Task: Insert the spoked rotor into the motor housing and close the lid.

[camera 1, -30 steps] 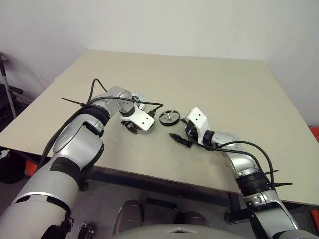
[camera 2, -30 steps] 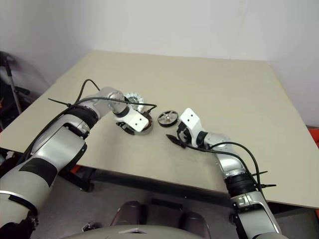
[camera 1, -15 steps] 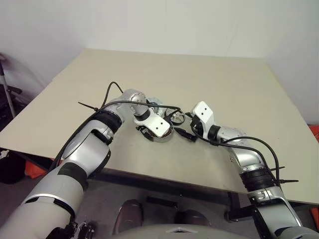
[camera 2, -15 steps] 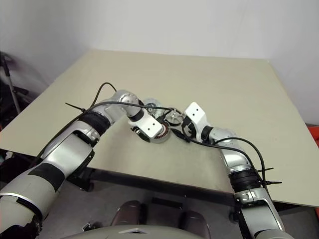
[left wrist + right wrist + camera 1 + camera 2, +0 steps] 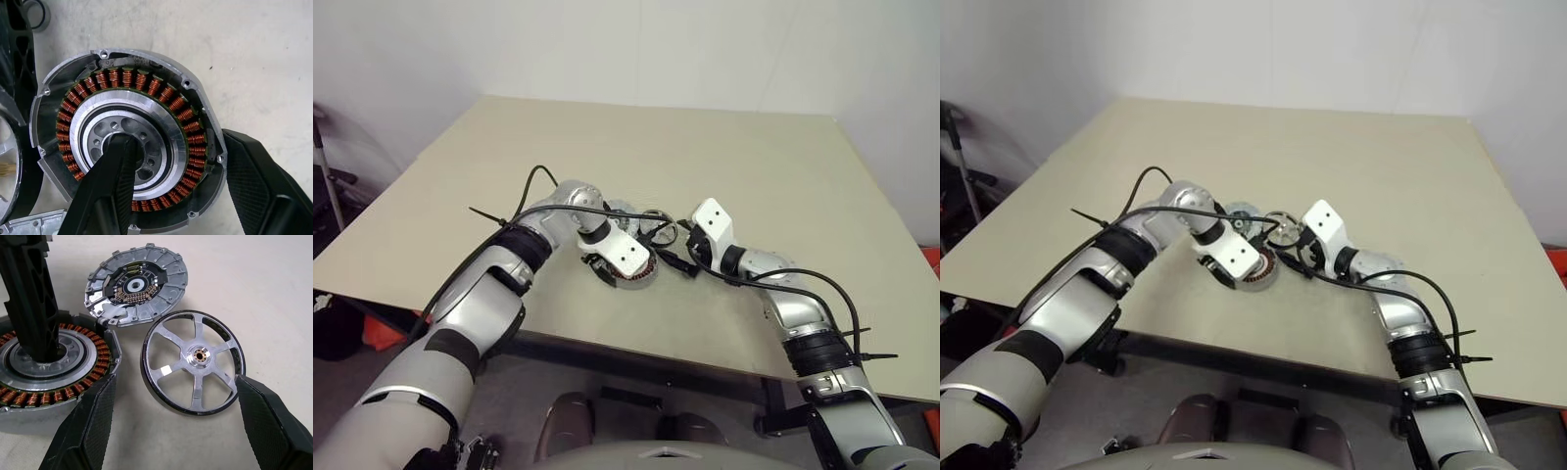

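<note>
A broad beige surface [image 5: 754,166] stands against a plain white wall, carrying the parts of a small motor laid close together near its front edge. The motor housing [image 5: 124,137], largest of the three, sits flat with its open face up, copper windings ringing a silver hub; the left hand [image 5: 181,171] grips it with one finger set down inside the hub's bore and the other outside the rim, the wall pinched between them, apparently to steady the housing for loading. Just beside it lies the spoked rotor [image 5: 193,361], a bright wheel with a dark outer band, flat on the surface and apart from the housing by a narrow gap. The right hand [image 5: 171,418] points at it low and nearly level, fingers spread wide to either side of the wheel, one of them lying between rotor and housing, neither visibly touching the rim; the spread looks matched to the rotor's full width, suggesting a grasp across its edge is the step in hand. The lid [image 5: 137,284], a ribbed silver disc with a dark centre, rests face up beyond both parts, near the rotor and clear of either hand, evidently parked until the rotor is seated. A tiny black ring [image 5: 35,12] lies off to one side.
</note>
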You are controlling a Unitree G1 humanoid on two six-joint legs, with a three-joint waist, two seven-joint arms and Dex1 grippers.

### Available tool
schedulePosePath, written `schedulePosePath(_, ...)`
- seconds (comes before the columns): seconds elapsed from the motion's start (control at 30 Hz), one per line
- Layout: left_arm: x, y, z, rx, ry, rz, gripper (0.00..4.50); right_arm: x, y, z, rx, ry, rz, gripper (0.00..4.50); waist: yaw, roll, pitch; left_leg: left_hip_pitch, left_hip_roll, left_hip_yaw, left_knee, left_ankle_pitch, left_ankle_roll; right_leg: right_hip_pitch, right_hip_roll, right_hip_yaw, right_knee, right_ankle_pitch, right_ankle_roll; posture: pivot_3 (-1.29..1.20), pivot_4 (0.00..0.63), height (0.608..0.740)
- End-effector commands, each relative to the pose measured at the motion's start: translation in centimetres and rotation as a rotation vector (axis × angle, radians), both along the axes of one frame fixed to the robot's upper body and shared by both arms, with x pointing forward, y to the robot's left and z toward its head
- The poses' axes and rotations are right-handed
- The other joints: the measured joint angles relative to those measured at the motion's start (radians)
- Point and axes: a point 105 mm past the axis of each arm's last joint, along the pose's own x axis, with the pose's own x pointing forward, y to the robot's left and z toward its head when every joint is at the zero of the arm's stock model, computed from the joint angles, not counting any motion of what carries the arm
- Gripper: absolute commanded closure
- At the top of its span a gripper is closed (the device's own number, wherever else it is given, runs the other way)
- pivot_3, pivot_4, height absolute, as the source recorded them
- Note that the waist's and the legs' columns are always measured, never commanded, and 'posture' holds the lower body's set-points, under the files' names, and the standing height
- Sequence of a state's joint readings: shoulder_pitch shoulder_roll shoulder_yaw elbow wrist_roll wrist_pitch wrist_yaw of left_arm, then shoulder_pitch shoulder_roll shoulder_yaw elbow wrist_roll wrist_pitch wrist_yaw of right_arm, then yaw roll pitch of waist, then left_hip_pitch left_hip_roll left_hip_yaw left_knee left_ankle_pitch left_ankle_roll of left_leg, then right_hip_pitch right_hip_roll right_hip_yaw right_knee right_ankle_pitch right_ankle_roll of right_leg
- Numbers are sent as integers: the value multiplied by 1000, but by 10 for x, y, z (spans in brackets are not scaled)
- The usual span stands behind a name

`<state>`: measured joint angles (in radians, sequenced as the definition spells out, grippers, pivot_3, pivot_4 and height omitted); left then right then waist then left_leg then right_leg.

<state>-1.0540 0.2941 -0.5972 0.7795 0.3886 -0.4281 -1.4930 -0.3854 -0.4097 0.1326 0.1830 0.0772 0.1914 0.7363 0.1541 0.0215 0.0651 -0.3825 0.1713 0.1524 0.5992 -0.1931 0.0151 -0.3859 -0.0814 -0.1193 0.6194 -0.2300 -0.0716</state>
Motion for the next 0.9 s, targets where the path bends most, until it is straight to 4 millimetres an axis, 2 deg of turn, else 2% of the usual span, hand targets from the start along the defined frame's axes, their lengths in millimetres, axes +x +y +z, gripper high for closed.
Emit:
schedulePosePath(0.03,-3,-4,6,-28,0,-13,1470,4,5,16,19,-58,12,87,0,0,0,0,0,0,0,0,0,0,0,0,0,0,0,0,0,740)
schedulePosePath(0.17,-2,0,1,-26,-12,8,229,4,6,15,21,-58,14,87,0,0,0,0,0,0,0,0,-1,0,0,0,0,0,0,0,0,740)
schedulePosePath(0.2,-1,1,1,-31,-18,16,32,4,6,15,21,-58,15,87,0,0,0,1,0,0,0,-1,-3,0,0,0,1,0,0,0,0,740)
schedulePosePath(0.4,5,-5,12,-108,-45,61,32,3,7,14,18,-55,23,87,-1,0,0,3,0,0,0,1,-4,2,0,0,1,0,0,0,0,740)
schedulePosePath(0.5,12,-18,40,-266,-30,158,32,3,5,14,16,-55,18,87,-1,0,0,3,0,0,0,2,-4,2,0,0,2,1,0,0,0,740)
schedulePosePath(0.6,16,-23,61,-393,37,272,32,3,2,13,14,-54,9,87,0,0,0,2,0,0,0,2,-4,2,-1,0,2,1,-1,0,0,740)
schedulePosePath(0.73,5,-10,76,-503,158,397,32,2,-1,13,11,-51,6,87,-5,0,0,2,0,0,0,2,-4,1,-1,0,3,1,-2,0,0,740)
schedulePosePath(0.83,-8,19,59,-472,174,466,32,2,-1,13,5,-48,9,87,-20,3,-2,4,0,1,-1,2,-4,1,0,0,3,0,-3,0,0,740)
schedulePosePath(0.9,-15,30,54,-473,193,511,32,3,-2,13,1,-46,11,87,-27,3,-2,4,1,1,-2,2,-5,1,0,0,3,-1,-3,0,0,740)
